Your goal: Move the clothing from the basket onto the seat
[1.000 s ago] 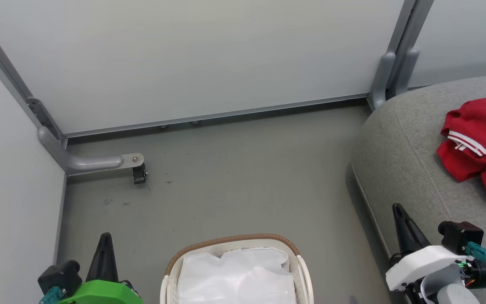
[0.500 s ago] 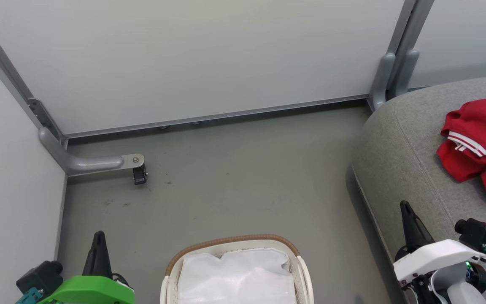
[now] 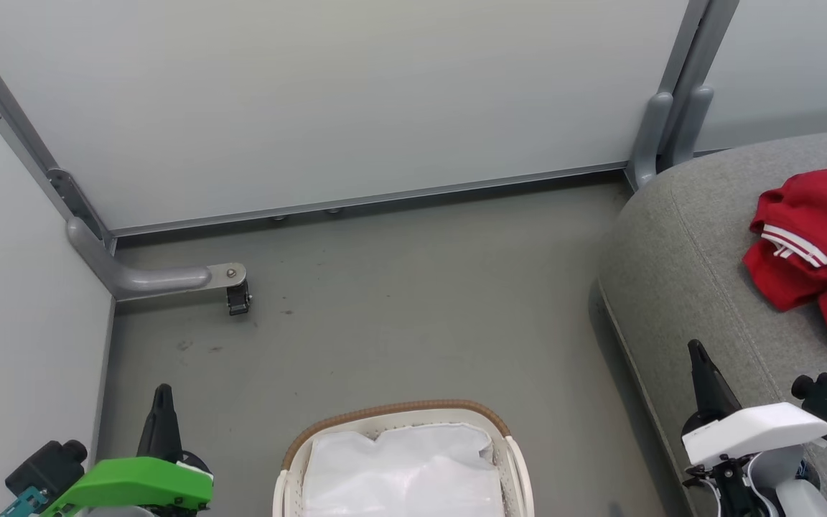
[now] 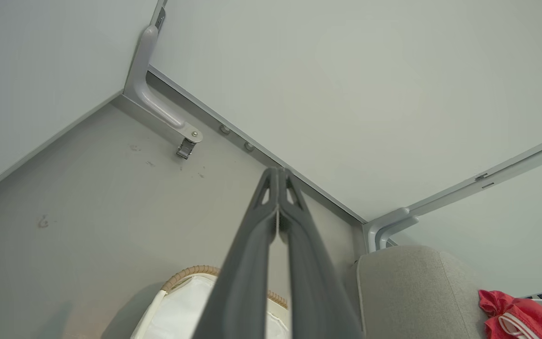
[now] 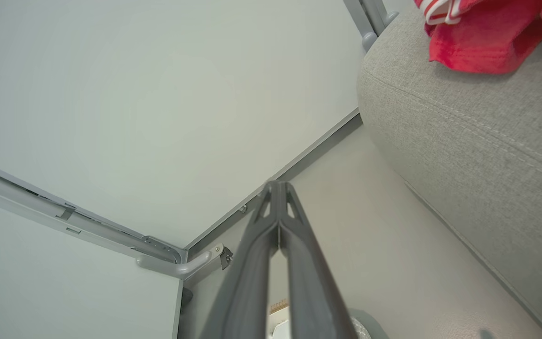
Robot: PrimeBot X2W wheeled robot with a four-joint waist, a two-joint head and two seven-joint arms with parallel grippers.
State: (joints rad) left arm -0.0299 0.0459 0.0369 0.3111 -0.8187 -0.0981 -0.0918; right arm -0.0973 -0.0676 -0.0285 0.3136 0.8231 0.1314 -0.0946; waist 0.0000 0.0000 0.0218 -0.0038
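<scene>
Red clothing (image 3: 812,240) with white stripe trim lies on the grey seat (image 3: 679,273) at the right; it also shows as red clothing (image 5: 482,33) on the seat (image 5: 468,132) and as clothing (image 4: 518,318) at the lower right of the left wrist view. The white basket (image 3: 298,449) with a brown rim stands at the bottom centre, holding just a white liner (image 3: 406,470). My left gripper (image 3: 163,391) is shut with nothing in it, left of the basket. My right gripper (image 3: 695,350) is shut and empty beside the seat's front edge. Both pairs of fingers meet at their tips (image 4: 278,172) (image 5: 278,184).
Grey floor (image 3: 399,301) spreads between basket and pale partition walls (image 3: 327,93). A grey bracket foot with a small black caster (image 3: 237,298) juts from the left corner. A grey post (image 3: 661,129) stands behind the seat.
Both arms have moved slightly outward in the head view: the left gripper slid left and up a little, the right one shifted right. Basket and clothing stayed put.
</scene>
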